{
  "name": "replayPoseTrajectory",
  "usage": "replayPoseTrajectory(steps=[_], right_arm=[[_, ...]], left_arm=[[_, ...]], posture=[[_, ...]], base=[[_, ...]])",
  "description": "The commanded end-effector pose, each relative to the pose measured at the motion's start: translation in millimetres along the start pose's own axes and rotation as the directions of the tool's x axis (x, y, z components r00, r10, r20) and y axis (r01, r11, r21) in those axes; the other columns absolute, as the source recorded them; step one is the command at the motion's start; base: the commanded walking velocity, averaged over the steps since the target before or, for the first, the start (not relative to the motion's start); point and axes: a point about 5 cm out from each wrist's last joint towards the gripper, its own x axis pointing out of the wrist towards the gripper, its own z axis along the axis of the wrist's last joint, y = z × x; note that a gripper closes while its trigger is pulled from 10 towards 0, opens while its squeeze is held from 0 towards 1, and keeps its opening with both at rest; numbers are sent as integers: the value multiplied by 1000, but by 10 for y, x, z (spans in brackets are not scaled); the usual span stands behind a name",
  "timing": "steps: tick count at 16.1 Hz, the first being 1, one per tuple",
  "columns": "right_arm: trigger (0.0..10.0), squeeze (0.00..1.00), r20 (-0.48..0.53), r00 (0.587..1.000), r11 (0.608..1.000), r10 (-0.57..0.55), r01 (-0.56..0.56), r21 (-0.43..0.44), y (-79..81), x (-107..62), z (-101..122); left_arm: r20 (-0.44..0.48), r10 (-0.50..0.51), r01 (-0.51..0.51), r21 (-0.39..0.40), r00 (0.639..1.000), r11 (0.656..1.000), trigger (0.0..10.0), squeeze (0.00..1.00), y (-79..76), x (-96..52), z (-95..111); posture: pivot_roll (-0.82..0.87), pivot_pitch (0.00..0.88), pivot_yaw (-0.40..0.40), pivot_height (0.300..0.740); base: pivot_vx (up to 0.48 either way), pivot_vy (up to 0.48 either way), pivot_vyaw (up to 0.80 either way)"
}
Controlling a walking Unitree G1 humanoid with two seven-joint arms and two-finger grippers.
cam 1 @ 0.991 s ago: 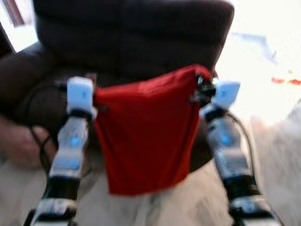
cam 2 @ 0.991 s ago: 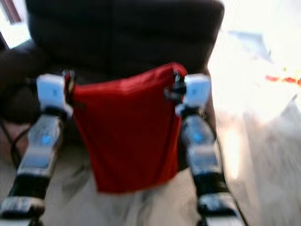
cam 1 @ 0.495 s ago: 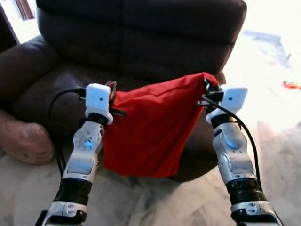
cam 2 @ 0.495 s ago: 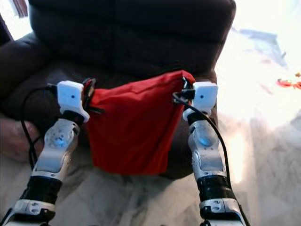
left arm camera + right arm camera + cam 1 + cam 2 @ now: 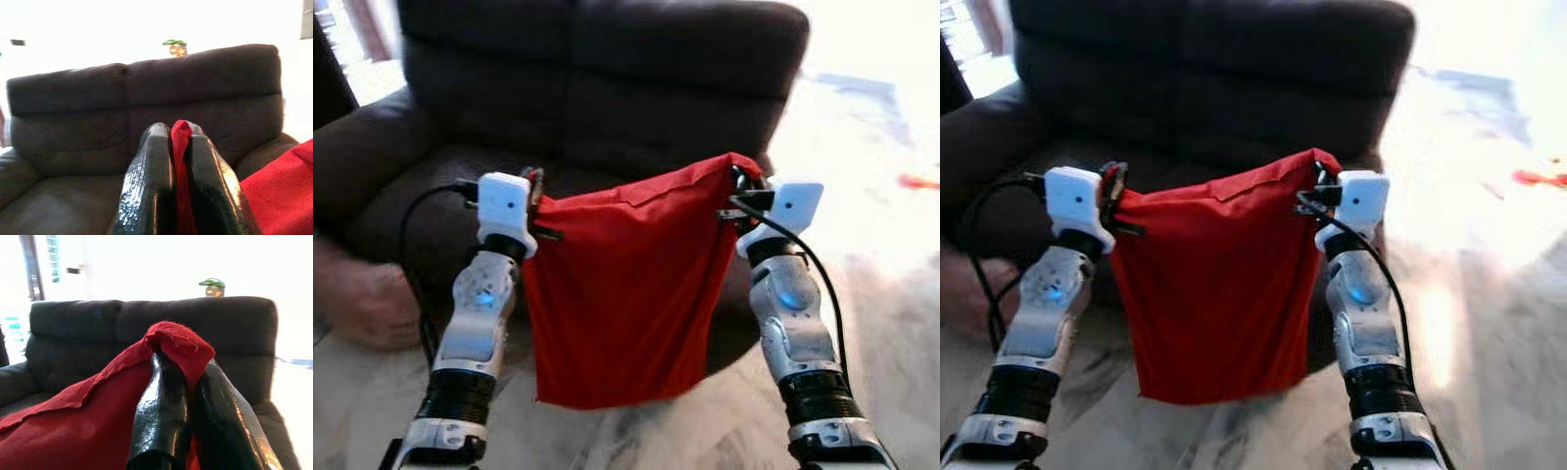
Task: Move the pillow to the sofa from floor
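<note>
the red pillow is hanging flat just in front of the sofa, off the floor. the left gripper and right gripper are each pinching a top corner tightly, likely keeping it spread for laying on the seat.

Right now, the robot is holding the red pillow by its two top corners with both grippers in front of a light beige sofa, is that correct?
Not quite: the sofa is dark brown, as the left eye view shows. The rest stands: the left gripper and the right gripper each pinch a top corner of the red pillow, which hangs before it.
</note>
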Motion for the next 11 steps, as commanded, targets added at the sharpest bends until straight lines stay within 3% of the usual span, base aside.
replayPoseTrajectory(steps=[1, 11], right_arm=[[10000, 0, 94, 996, 1000, 4, -4, 2, 28, 68, 204], [10000, 0, 67, 997, 999, -40, 37, 33, -17, 76, 179]], left_arm=[[47, 1, -2, 3, 999, 1000, 10000, 0, 38, 35, 107], [37, -12, 12, -4, 999, 1000, 10000, 0, 24, 39, 96]], posture=[[87, 0, -57, 740], [89, 0, -54, 740]], base=[[0, 251, 0], [0, 287, -77]])
